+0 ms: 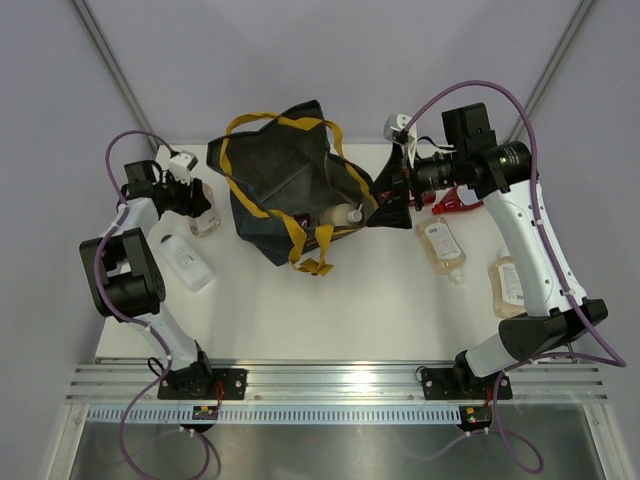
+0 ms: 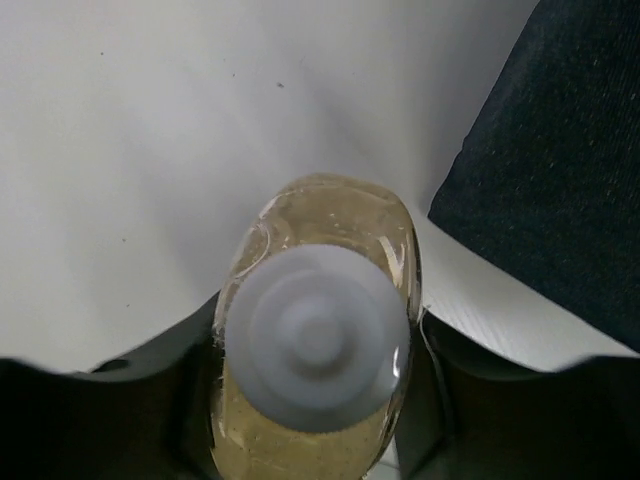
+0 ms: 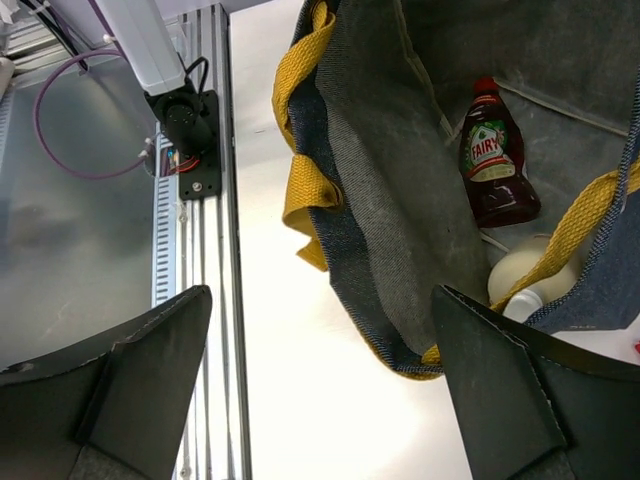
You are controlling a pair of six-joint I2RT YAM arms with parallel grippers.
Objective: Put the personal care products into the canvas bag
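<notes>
Beside canvas bag [image 1: 270, 190]: left gripper [image 1: 201, 206] clamps pale bottle [image 2: 318, 335] (white-capped).

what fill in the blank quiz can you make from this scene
The jaws of the left gripper are shut on a pale yellow bottle with a ____ cap.
The dark red bottle inside the canvas bag is labelled ____.
Beside the right arm, ____ pale yellow pouches lie on the table.
Missing words: white; Fairy; two.
</notes>
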